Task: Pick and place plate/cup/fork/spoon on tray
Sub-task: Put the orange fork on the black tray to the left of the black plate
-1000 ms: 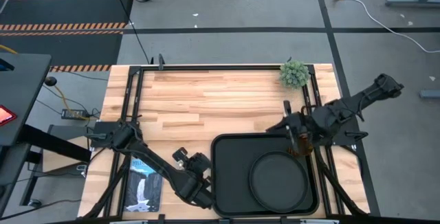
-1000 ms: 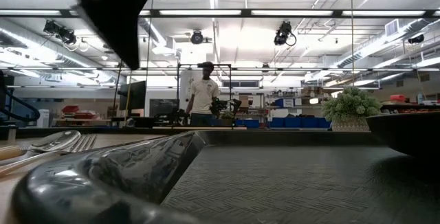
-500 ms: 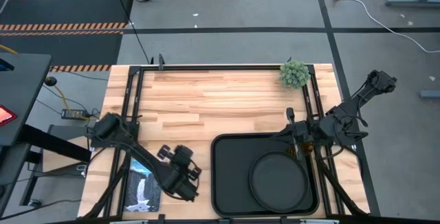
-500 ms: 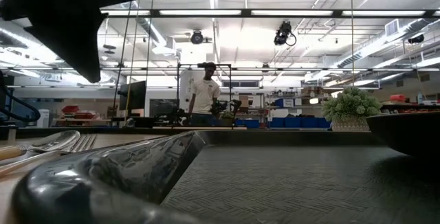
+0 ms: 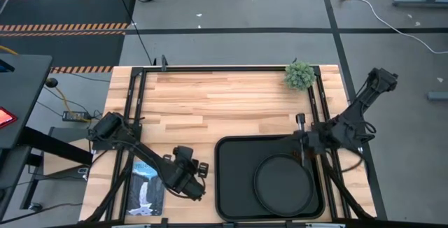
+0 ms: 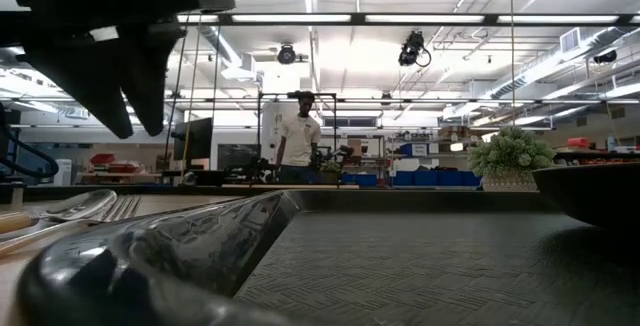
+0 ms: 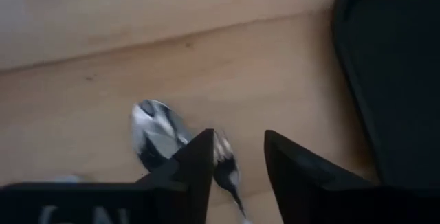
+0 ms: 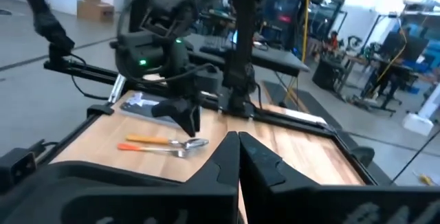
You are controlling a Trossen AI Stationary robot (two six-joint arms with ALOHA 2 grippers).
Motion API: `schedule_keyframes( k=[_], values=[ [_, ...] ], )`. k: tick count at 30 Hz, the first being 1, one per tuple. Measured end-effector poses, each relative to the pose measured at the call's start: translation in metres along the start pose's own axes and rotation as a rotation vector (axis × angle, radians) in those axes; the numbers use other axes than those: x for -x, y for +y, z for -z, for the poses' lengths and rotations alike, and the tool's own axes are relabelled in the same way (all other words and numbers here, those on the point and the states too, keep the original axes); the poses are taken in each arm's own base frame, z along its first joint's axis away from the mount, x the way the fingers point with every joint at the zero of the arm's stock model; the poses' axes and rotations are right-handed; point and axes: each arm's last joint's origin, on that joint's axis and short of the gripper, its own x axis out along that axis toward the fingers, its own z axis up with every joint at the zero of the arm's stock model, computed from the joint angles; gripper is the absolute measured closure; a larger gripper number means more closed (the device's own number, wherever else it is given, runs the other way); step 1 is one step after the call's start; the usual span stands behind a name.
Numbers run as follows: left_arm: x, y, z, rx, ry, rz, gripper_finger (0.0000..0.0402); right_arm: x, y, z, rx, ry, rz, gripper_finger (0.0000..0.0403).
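Observation:
The spoon [image 7: 155, 138] and the fork [image 8: 148, 148] lie side by side on the wood left of the black tray [image 5: 220, 179]. The spoon's bowl [image 6: 75, 204] and the fork's tines [image 6: 122, 206] rest on the table. My left gripper [image 7: 237, 159] is opening above the spoon and well clear of it [image 6: 125, 76]. The round black plate [image 5: 283, 182] lies flat in the tray. My right gripper [image 8: 238, 141] is shut and empty over the tray's far right corner [image 5: 300, 122]. The cup is hidden.
A small green plant [image 5: 299, 75] stands at the table's far right corner. A picture card [image 5: 147, 189] lies under the left arm at the near left. The far half of the table is bare wood. A person [image 6: 297, 136] stands in the room behind.
My left gripper has moved off the tray's left rim toward the table's left edge, is still moving above the spoon and fork, and is opening. My right arm has drawn back a little toward the table's right edge, still shut.

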Motion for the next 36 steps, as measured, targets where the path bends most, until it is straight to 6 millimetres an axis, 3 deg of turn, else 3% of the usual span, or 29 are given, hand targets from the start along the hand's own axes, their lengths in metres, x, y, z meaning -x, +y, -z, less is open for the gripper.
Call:
schedule_keyframes(
  k=[6, 17, 26, 36],
  values=[
    [-0.003, -0.009, 0.004, 0.027, -0.028, 0.090, 0.0242, 0.010, 0.010, 0.000, -0.002, -0.024, 0.014, 0.0398],
    [-0.001, -0.014, 0.022, 0.142, 0.098, 0.132, 0.0256, 0.012, 0.016, 0.003, 0.029, -0.002, 0.010, 0.0398],
    [0.004, -0.034, 0.030, 0.115, 0.125, 0.004, 0.0273, 0.011, 0.018, 0.007, 0.031, 0.028, 0.010, 0.0398],
    [-0.015, -0.037, 0.039, 0.125, 0.204, -0.110, 0.0274, 0.011, 0.018, 0.007, 0.028, 0.026, 0.008, 0.0398]
  ],
)
